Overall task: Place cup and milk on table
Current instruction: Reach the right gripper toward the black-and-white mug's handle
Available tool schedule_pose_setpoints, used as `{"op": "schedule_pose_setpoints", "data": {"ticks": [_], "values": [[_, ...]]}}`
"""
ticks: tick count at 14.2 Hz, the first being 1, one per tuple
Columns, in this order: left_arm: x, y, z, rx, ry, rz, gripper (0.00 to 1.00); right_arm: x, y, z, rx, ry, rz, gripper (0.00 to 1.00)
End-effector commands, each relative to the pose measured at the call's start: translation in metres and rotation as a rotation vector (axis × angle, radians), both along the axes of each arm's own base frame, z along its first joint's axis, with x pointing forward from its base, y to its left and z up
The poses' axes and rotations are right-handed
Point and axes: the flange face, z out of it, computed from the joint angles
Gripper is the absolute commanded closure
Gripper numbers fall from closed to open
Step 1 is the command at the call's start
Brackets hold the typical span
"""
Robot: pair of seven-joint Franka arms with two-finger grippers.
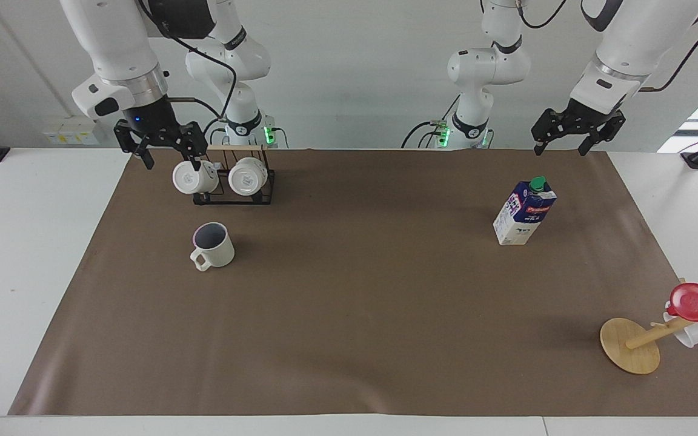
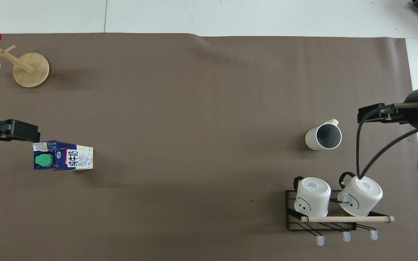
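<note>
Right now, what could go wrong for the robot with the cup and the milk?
The right claw hangs open high above the table, clear of the two white mugs on the black rack; it could bump one loose on the way down. The cup stands close to that rack, so reaching down for it might also clip the rack. The milk is tall and narrow, so the open left claw above it could tip it over.

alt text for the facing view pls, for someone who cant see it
A cream cup and a blue-and-white milk carton stand upright on the brown-covered table, toward opposite ends, with nothing gripping them. The right gripper hangs open high above the table, clear of a black mug rack; the left gripper waits open above the carton's end.
</note>
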Motion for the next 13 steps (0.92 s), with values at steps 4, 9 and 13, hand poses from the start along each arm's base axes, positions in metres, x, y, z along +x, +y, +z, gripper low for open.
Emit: {"op": "schedule_pose_setpoints", "data": {"ticks": [4,9,13], "values": [[0.000,0.003,0.002,0.011,0.010,0.008,0.00,0.019,0.012,-0.082,0.006,0.011,-0.045,0.00],[0.000,0.003,0.002,0.011,0.008,0.008,0.00,0.019,0.030,-0.152,0.011,0.002,-0.095,0.00],[0.000,0.003,0.002,0.011,0.008,0.008,0.00,0.015,0.028,-0.201,0.014,-0.014,-0.099,0.00]]}}
